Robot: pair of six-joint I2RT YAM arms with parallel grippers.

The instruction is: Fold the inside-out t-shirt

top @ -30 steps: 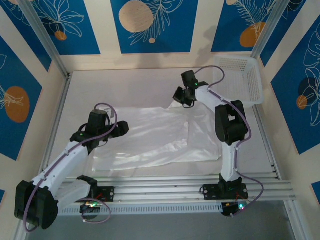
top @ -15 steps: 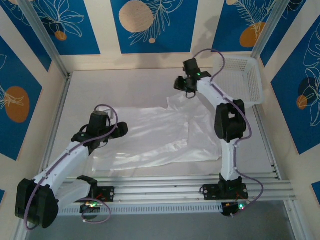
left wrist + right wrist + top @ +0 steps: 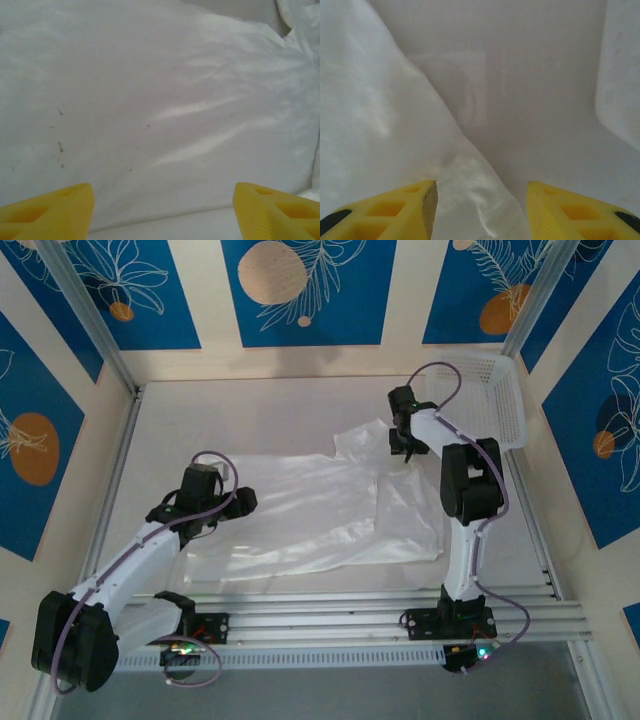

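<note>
Where the inside-out t-shirt (image 3: 320, 505) lies spread across the middle of the white table (image 3: 220, 410), its thin, translucent cloth is mostly flat with shallow creases, and a rumpled corner at its far right lies just beside the right gripper (image 3: 402, 448). Left gripper (image 3: 240, 502) sits at the near-left edge of the garment, well above the cloth; from the left wrist camera the left gripper (image 3: 162, 215) has its yellow fingers (image 3: 50, 212) spread wide, with nothing clasped and only the shirt's smooth surface (image 3: 165, 100), flecked with a few small dark specks, between them. From the right wrist camera the right gripper (image 3: 480, 210) is likewise parted, its yellow fingers (image 3: 390, 212) standing either side of a narrow crumpled ridge of the shirt (image 3: 470, 200), which runs between them without being pinched; whether either finger touches the cloth cannot be told. Bare table (image 3: 530, 75) extends beyond that ridge. White mesh basket (image 3: 485, 400) stands at the far right corner of the table, just beyond the right arm and apart from the shirt. Blue leaf-patterned wall panels (image 3: 300, 290) enclose the workspace
</note>
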